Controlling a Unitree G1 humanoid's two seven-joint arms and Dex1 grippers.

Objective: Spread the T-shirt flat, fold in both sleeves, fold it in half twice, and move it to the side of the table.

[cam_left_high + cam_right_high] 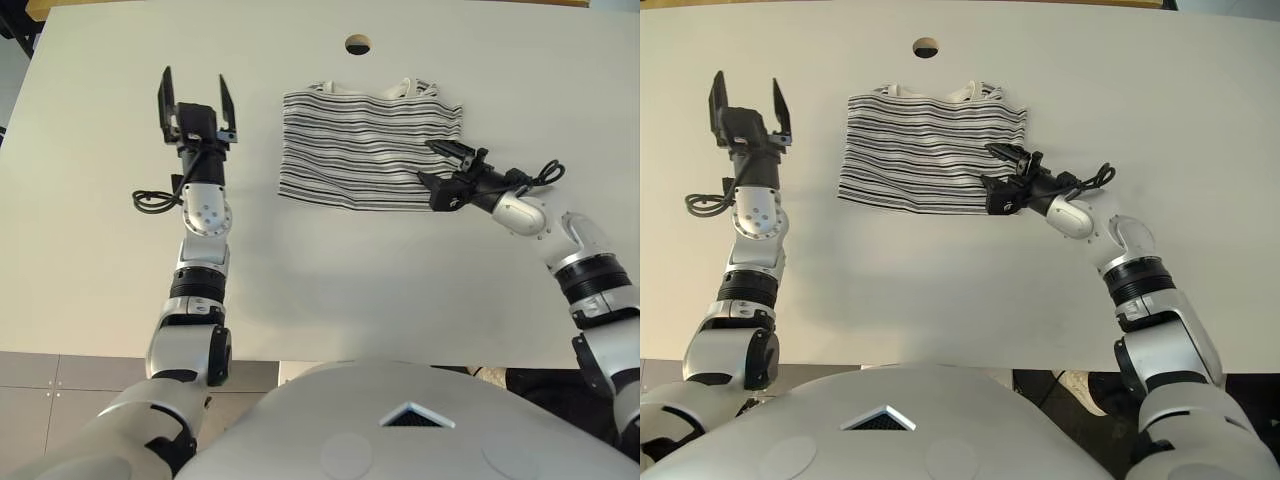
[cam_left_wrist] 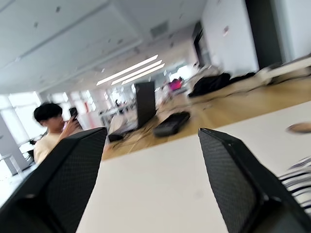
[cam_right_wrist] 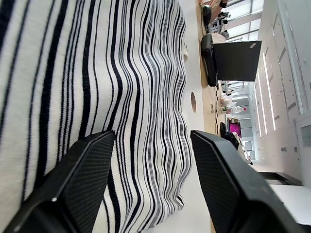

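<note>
— Why is the right end effector (image 1: pixel 428 161) spread partway?
— To grab the folded T-shirt (image 1: pixel 350 150) by its corner on the desk (image 1: pixel 400 260), I think. The left end effector (image 1: pixel 195 82) (spread too) hangs clear beside it.

White table (image 1: pixel 90 260), ceiling strip lights (image 2: pixel 127 71)

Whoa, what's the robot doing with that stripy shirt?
The robot is folding a striped T-shirt on a white table. The shirt lies in a neat rectangle with no sleeves sticking out. The right gripper is at the shirt's right edge, jaws open over the cloth, holding nothing. The left gripper is off to the shirt's left, jaws open too, not touching it.
</note>
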